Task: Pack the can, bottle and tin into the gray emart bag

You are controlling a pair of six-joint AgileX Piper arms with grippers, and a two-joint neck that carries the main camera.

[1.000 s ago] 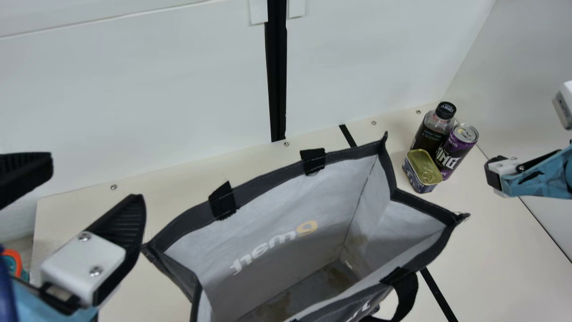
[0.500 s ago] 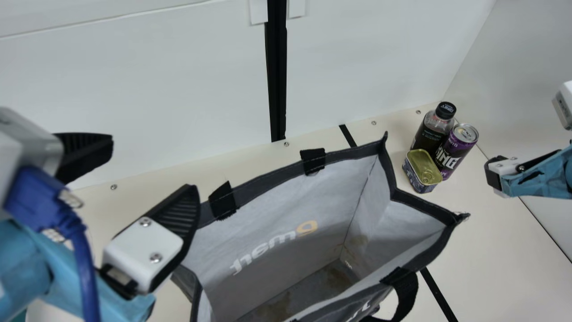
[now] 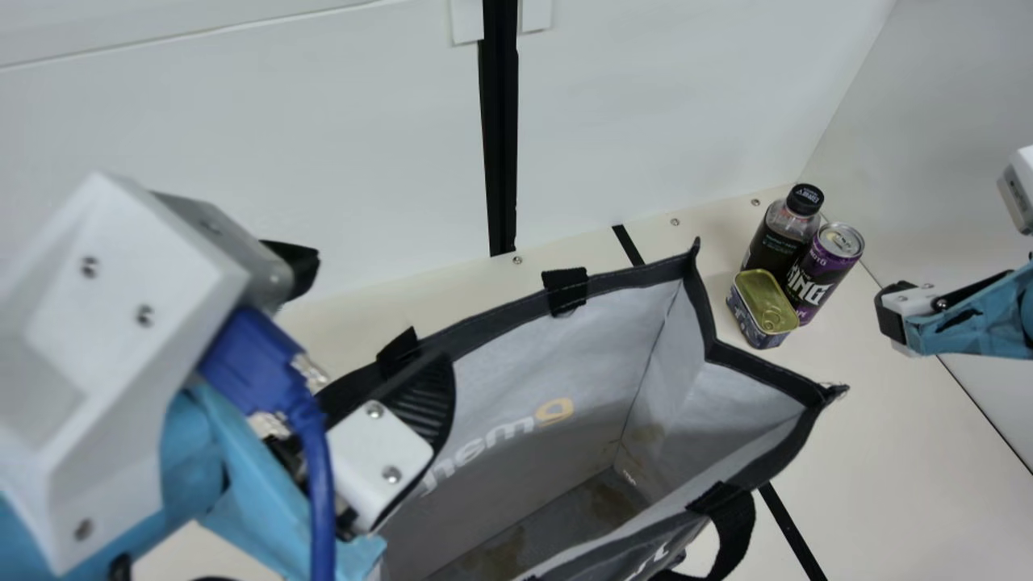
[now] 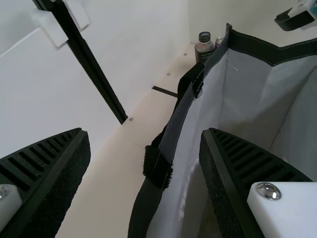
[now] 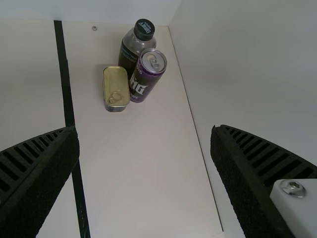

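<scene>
Pretty sure I'm in a robotics lab: plain white panels (image 3: 363,121) and a black post (image 3: 499,161) at 12 o'clock in main view, screws (image 3: 517,260) in my cream table (image 3: 896,436), blue cable (image 3: 321,500) on my left arm (image 3: 121,323) at 8.

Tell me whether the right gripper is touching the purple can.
Apart. In the right wrist view, cream table shows between the purple can and the open right gripper.
</scene>
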